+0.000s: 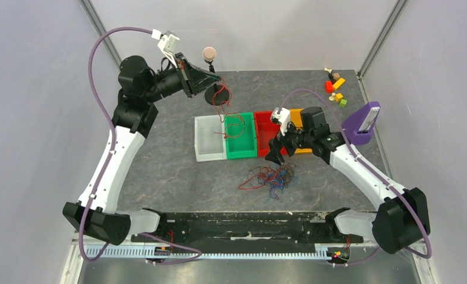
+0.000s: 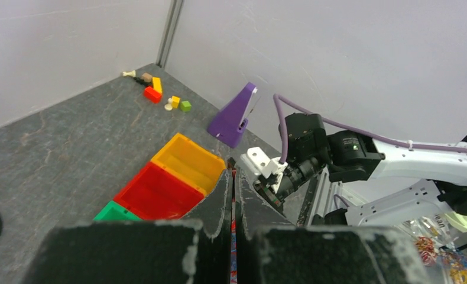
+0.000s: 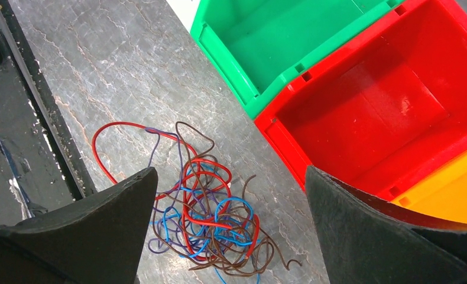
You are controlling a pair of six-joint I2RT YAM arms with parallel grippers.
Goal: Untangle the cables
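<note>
R gripper (image 3: 231, 171) wide open over cable tangle (image 3: 210, 219); L gripper (image 2: 232, 173) pinched shut on one strand (image 1: 230, 115).
Cable tangle lies on table (image 1: 160, 171) just in front of red bin (image 3: 361, 100) edge, short of black base rail (image 3: 18, 118); bare tabletop to its left. R gripper holds nothing. L gripper is raised high, and the strand hangs down over green bin (image 1: 241, 145) left rim.

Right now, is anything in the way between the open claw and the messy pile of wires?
No, nothing visible. The open right gripper hangs over the tangle of cables with only air between them. The red bin and green bin sit off to one side.
</note>
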